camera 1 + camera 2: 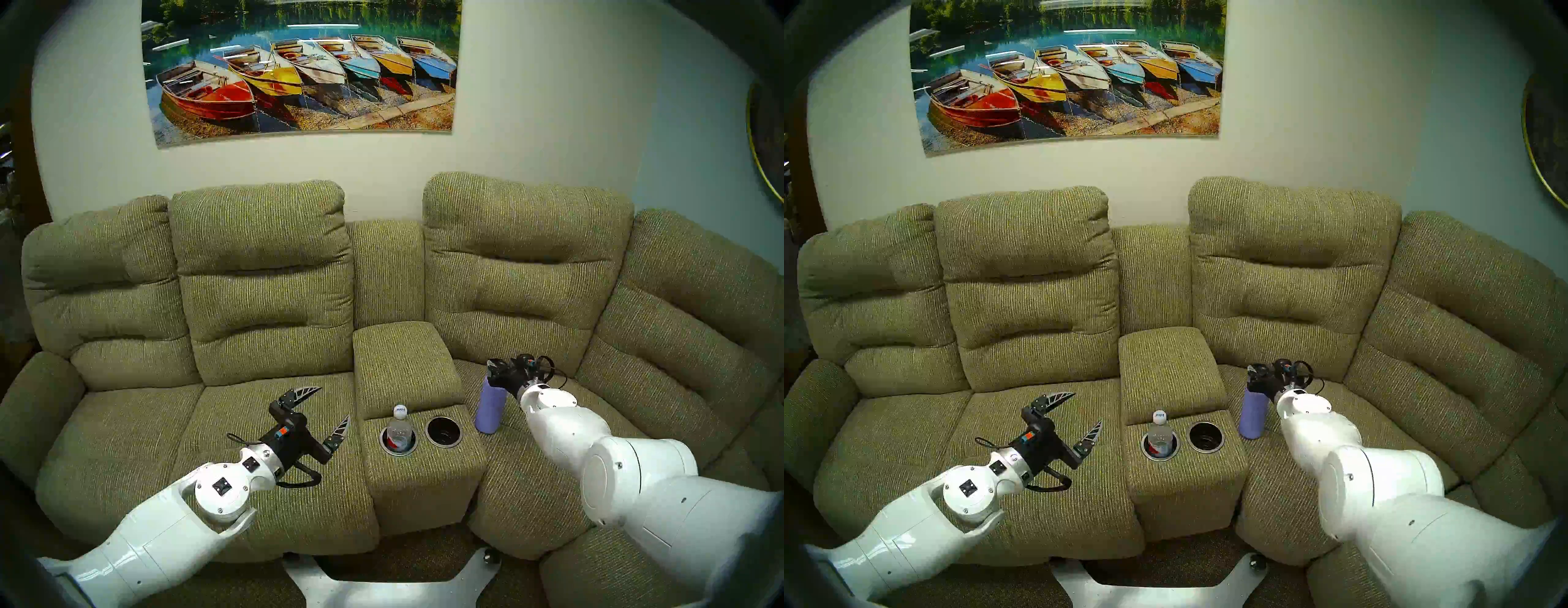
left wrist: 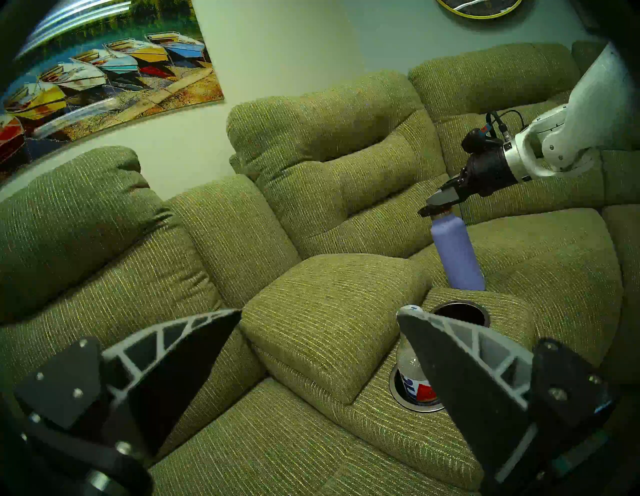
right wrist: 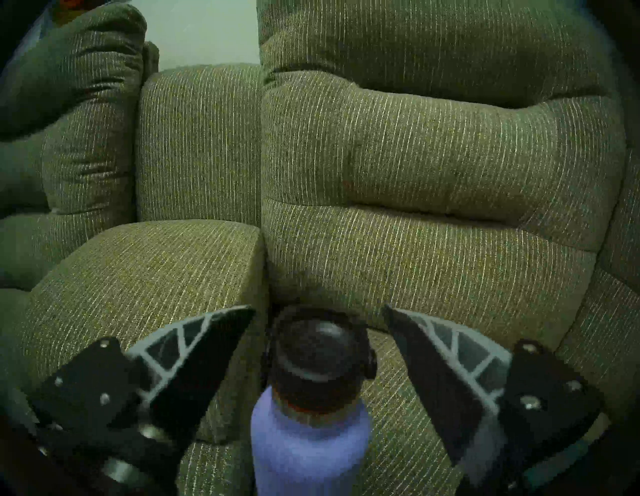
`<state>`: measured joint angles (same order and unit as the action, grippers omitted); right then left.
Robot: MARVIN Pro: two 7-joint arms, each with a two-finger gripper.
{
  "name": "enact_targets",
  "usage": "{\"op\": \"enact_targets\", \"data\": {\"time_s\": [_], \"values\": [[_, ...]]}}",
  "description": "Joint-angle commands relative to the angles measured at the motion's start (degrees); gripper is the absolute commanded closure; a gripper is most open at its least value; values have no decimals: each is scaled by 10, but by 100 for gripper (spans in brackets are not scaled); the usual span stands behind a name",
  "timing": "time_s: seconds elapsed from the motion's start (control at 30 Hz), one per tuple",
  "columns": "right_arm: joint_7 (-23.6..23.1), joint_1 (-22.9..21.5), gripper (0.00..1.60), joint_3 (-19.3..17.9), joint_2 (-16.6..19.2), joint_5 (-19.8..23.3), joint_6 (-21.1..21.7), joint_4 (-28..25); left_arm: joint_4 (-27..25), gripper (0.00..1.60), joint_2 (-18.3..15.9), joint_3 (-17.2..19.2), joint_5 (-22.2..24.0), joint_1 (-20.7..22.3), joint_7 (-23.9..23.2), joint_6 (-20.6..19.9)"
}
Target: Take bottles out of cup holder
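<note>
The lavender flask [image 1: 491, 407] with its black cap stands upright on the seat cushion just right of the console, outside the cup holder. My right gripper [image 1: 494, 370] is at its cap; in the right wrist view the fingers [image 3: 221, 346] stand apart on both sides of the cap [image 3: 318, 360], open. The clear water bottle [image 1: 400, 429] with a white cap sits in the left well [image 1: 398, 453]. The right well [image 1: 443, 445] is empty. My left gripper [image 1: 335, 402] is open and empty over the left seat, left of the console.
The console's raised padded armrest [image 1: 403, 365] sits right behind the wells. Sofa backrests [image 1: 526, 263] rise behind both seats. The left seat cushion [image 1: 169, 437] and the right seat cushion [image 1: 636, 424] lie on either side. A boat picture [image 1: 297, 68] hangs on the wall.
</note>
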<state>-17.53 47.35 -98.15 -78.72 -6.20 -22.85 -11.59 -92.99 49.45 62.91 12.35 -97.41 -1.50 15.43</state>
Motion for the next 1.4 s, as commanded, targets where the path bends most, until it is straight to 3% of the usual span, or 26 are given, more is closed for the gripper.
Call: {"op": "enact_targets", "data": {"time_s": [0.0, 0.27, 0.67, 1.0, 1.37], "values": [[-14, -9, 0, -8, 10, 9, -63, -37, -8, 0, 1, 1, 0, 2, 0, 3], [-88, 29, 0, -21, -6, 28, -125, -99, -7, 0, 0, 0, 0, 2, 0, 3], [-195, 97, 0, -19, -54, 48, -133, -153, -6, 0, 0, 0, 1, 3, 0, 3], [-194, 137, 0, -44, -60, 69, -139, -228, -6, 0, 0, -1, 1, 3, 1, 3], [-188, 188, 0, -59, -77, 70, -111, -317, -7, 0, -1, -2, 1, 3, 1, 3]]}}
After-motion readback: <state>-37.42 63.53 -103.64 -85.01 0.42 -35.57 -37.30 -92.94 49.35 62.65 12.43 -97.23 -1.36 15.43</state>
